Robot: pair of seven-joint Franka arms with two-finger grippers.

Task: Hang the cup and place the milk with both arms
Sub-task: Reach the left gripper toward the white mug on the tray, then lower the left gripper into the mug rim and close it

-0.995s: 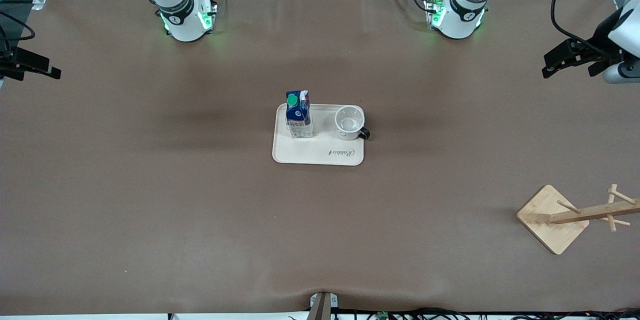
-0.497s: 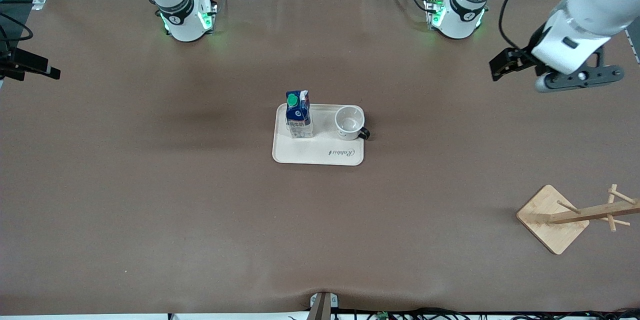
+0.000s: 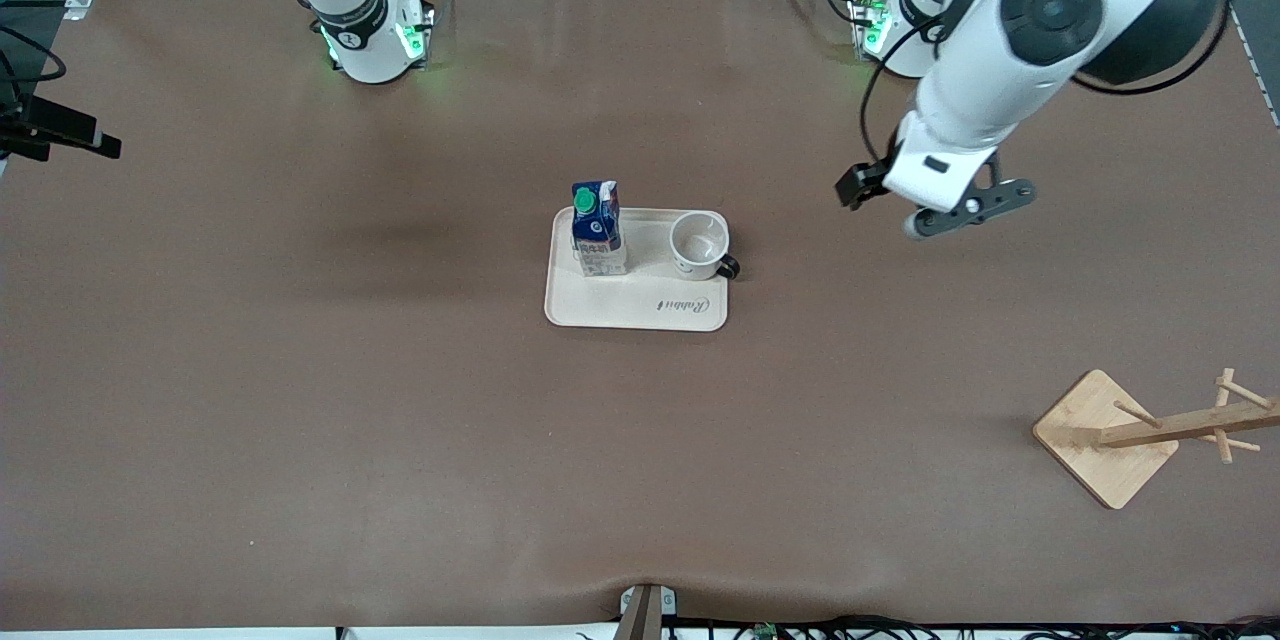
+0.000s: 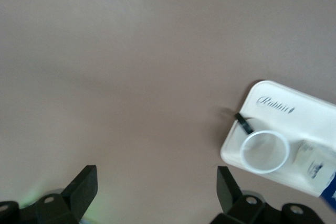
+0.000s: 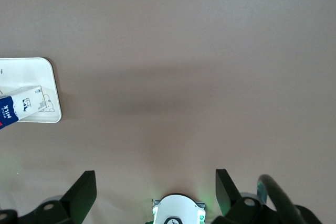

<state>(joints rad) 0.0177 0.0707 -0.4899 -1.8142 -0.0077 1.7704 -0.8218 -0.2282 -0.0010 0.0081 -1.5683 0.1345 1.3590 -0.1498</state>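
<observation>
The small white mug with a black handle [image 3: 699, 247] and the dark-blue milk carton [image 3: 597, 228] stand side by side on the cream tray [image 3: 600, 305]. The left gripper [image 4: 156, 182] hangs over bare table toward the mug, fingers spread, probably to reach it. The right gripper [image 5: 155, 187] waits, fingers spread also

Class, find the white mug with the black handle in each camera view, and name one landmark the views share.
Front view: the mug stands on the tray, beside the milk carton.
Left wrist view: mug seen from above, on the tray.
Right wrist view: not in it.
Shared landmark: the tray.
</observation>
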